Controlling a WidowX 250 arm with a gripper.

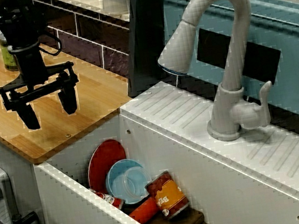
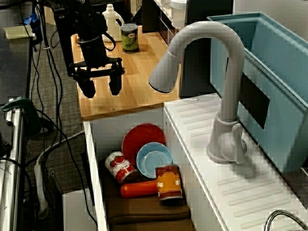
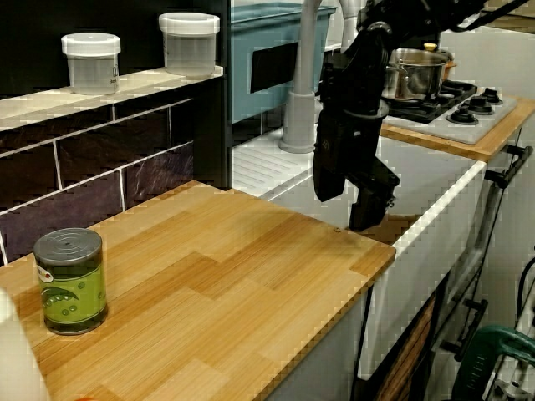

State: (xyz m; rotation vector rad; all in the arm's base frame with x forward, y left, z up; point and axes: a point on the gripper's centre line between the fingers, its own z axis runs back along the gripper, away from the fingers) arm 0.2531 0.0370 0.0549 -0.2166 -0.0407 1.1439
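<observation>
We see our gripper point(image 3: 345, 205) just off frame centre toward three o'clock, jaws spread and empty, above the far edge of the wooden counter point(image 3: 226, 276). A green can point(image 3: 71, 281) stands at eight o'clock, a steel pot point(image 3: 414, 73) at two o'clock.

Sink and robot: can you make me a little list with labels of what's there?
jaws: open, empty, above the wooden counter, near the sink
in sink: red plate, blue bowl, brown can, red-and-white can, orange carrot-like thing
on counter: green can, white bottle
faucet: grey, curved, standing beside the sink
</observation>
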